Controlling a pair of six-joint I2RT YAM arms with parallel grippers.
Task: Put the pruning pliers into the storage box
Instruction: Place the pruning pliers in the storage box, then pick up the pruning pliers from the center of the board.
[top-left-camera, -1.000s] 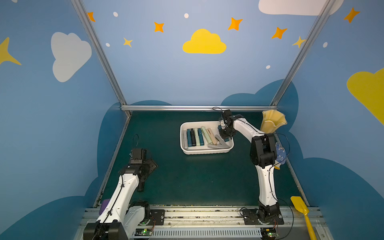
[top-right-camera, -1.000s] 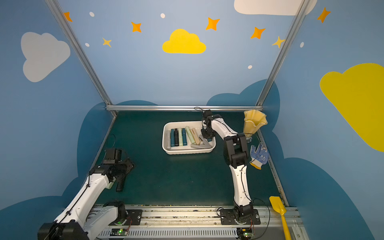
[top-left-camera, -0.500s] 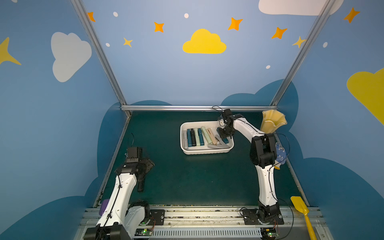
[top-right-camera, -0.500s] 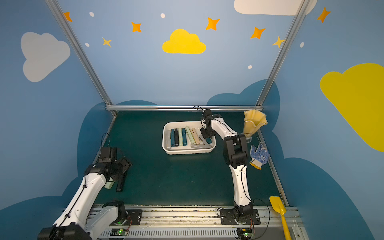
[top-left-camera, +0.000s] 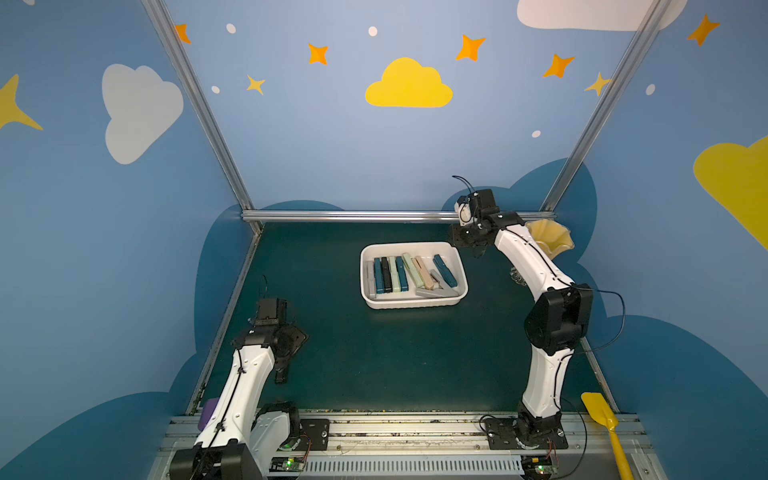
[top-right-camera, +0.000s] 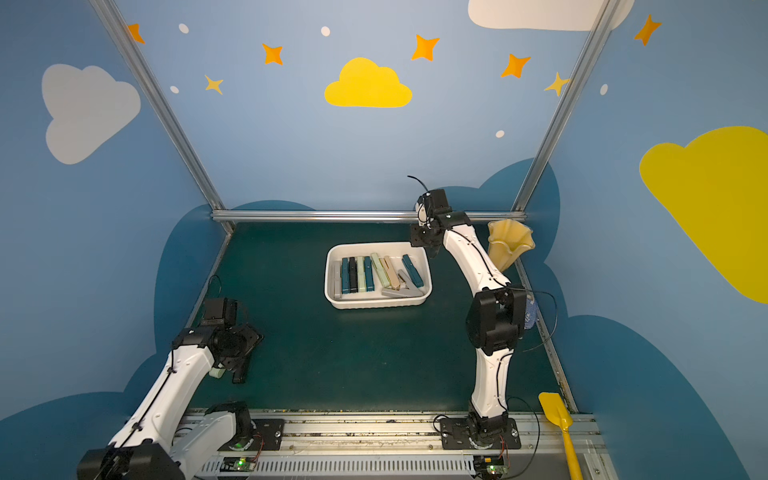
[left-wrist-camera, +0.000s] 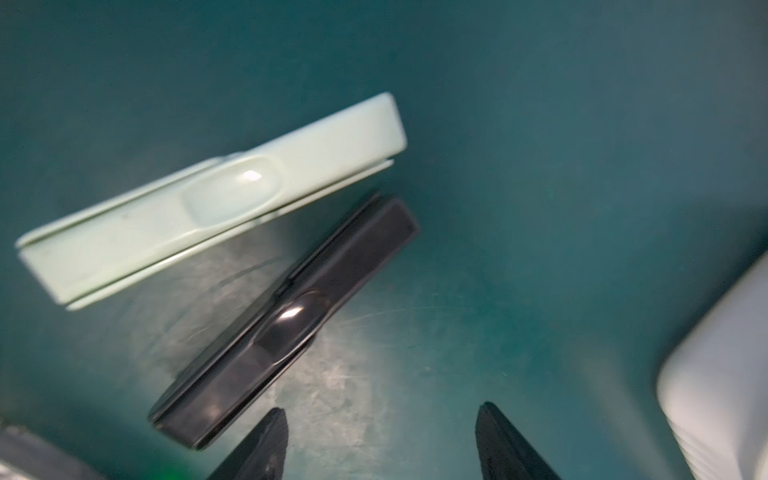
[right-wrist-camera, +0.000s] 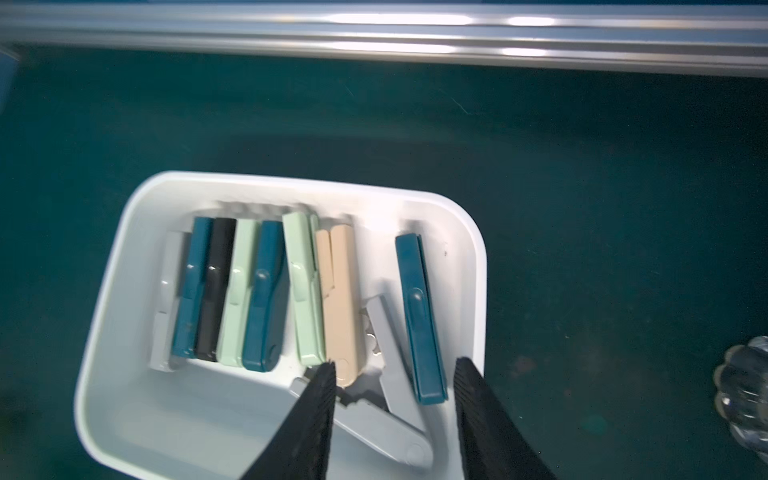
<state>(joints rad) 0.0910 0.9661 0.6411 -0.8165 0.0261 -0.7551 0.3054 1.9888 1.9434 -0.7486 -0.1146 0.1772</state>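
White plastic forms the storage box (top-left-camera: 409, 305), which sits on the dark green table (top-left-camera: 374, 365) toward the far side and nearer the right arm in both top views (top-right-camera: 376, 304). 10 pruning pliers (right-wrist-camera: 266, 295) lie inside it. In the right wrist view 7 of them are packed side by side: grey, teal, black, pale green, teal, pale green and beige. A tilted grey one and the teal pliers (right-wrist-camera: 419, 316) lie next to them by the box's right wall, and the grey pliers (right-wrist-camera: 374, 428) lie crosswise at the near end. The right tool (right-wrist-camera: 395, 368) is raised over the box's far right corner (top-left-camera: 478, 251), released, its 2 black fingers (right-wrist-camera: 328, 386) apart and gripping nothing. 2 more pliers lie outside the box at the near left of the table, under the left arm: the pale green pliers (left-wrist-camera: 208, 199) and the black pliers (left-wrist-camera: 291, 320). They lie flat and angled, close at 1 end without touching. The left tool (left-wrist-camera: 382, 415) hangs low over them, released as well, with only bare table between its fingers (left-wrist-camera: 274, 432). The black pliers lie just beside 1 finger. A yellow vase (top-left-camera: 548, 245) stands at the far right, behind the right arm, and a yellow shovel (top-left-camera: 602, 415) lies at the near right edge.
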